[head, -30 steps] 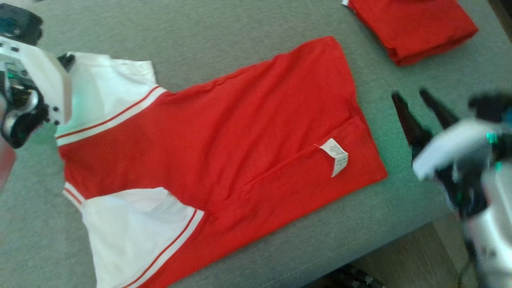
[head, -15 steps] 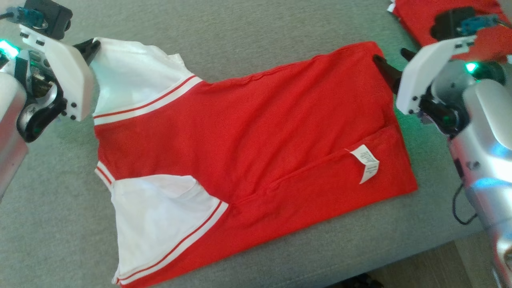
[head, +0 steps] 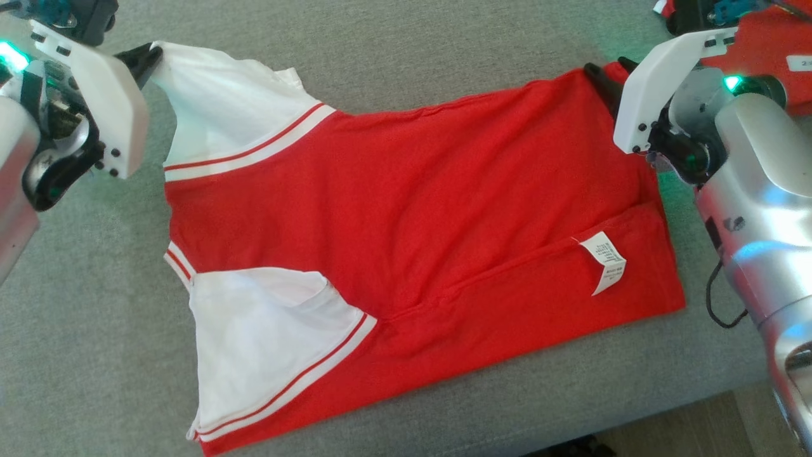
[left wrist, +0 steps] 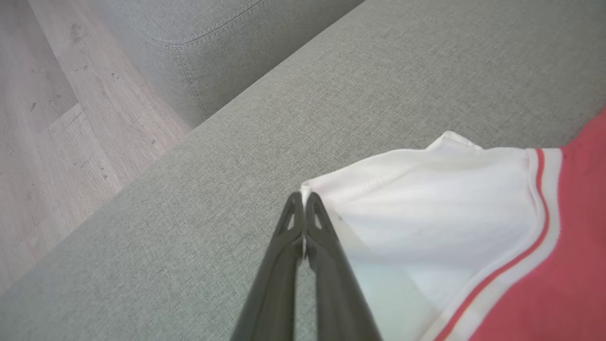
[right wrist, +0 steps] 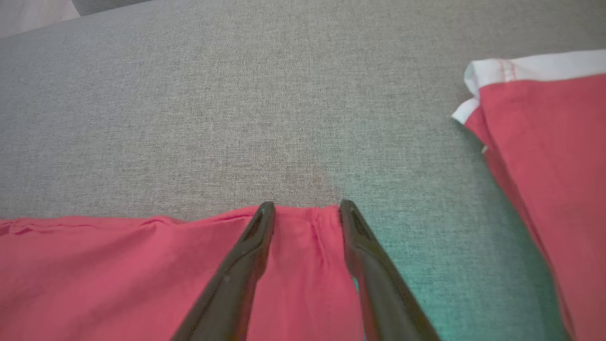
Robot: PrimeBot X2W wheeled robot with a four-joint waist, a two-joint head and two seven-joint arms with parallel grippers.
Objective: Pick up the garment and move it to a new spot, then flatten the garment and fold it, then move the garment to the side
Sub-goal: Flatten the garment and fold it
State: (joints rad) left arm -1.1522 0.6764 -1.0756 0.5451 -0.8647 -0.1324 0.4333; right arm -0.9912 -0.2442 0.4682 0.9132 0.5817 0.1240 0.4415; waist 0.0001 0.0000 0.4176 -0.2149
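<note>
1. Garment (head: 431, 203) (left wrist: 582, 237) (right wrist: 118, 265): red body, white sleeves with red-and-white trim. It is spread flat and crosswise on the grey cushion (head: 406, 38) that lies under it, sleeves toward my left, hem toward my right. A long fold runs across its lower part.

2. Care label (head: 608, 261): white, on the garment's lower part, near the hem.

3. My left gripper (head: 149, 60) (left wrist: 303, 201): at the garment's far left corner. Its fingers are pressed tight together on the tip of the upper sleeve (head: 222, 120) (left wrist: 426, 213), which is drawn out to a point toward them.

4. My right gripper (head: 609, 70) (right wrist: 307, 208): at the garment's far right corner. Its fingers stand apart, one on each side of a strip of the red hem, tips level with the hem's edge. Nothing is clamped. I cannot tell whether the tips press the cloth.

5. Second red garment (head: 761, 38) (right wrist: 544, 156): folded, white trim at one end, apart from the garment, beyond its far right corner.

6. Wooden floor (left wrist: 47, 118): past the cushion's edge, well left of the garment's upper sleeve.
</note>
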